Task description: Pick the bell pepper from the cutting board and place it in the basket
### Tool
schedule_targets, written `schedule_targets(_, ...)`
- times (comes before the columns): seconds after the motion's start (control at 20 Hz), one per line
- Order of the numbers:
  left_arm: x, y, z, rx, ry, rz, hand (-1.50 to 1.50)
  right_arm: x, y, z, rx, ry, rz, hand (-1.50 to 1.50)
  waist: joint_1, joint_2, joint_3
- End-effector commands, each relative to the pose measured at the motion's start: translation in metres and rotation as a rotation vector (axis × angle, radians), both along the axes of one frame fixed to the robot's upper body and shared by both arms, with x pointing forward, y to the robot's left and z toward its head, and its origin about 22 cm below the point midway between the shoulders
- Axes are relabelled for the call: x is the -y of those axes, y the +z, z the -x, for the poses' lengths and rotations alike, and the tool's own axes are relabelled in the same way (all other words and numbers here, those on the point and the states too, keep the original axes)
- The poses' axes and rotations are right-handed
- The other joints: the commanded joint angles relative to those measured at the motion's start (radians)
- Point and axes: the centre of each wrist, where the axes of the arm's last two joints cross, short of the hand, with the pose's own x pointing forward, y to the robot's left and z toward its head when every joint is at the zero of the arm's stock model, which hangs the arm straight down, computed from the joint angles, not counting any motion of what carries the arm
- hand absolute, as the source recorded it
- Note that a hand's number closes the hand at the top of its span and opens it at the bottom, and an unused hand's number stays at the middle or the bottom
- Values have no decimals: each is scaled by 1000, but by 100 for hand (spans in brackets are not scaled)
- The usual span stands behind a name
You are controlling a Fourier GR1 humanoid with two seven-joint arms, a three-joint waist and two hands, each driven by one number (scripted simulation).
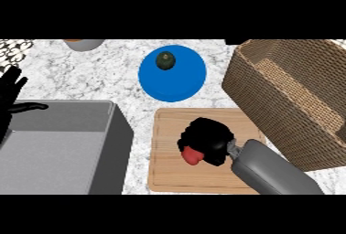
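Progress stands at the grasp: the right robot hand (pixel 206 139) curls round the bell pepper (pixel 192 157) above the cutting board (pixel 202 180). The carry to the basket (pixel 297 105) is not yet done. The left robot hand (pixel 10 89) rests open at the left edge.

Speckled white stone counter (pixel 121 59) with a grey open box.
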Motion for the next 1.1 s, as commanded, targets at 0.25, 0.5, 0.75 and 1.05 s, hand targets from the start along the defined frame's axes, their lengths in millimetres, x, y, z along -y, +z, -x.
schedule_targets(0.25,26,-50,5,-124,-39,112,0,-8,-13,7,25,55,51,150,-12,17,-35)
schedule_targets(0.5,9,-30,10,-110,-3,80,0,-21,-24,-13,-42,-621,-143,150,-58,26,-35)
schedule_targets(0.75,0,-14,13,-84,10,78,0,-24,-18,-24,-67,-1087,-282,150,-56,28,-34)
schedule_targets(1.05,20,-18,10,-73,-67,118,0,-37,17,-30,-21,-1402,-605,150,18,35,-31)
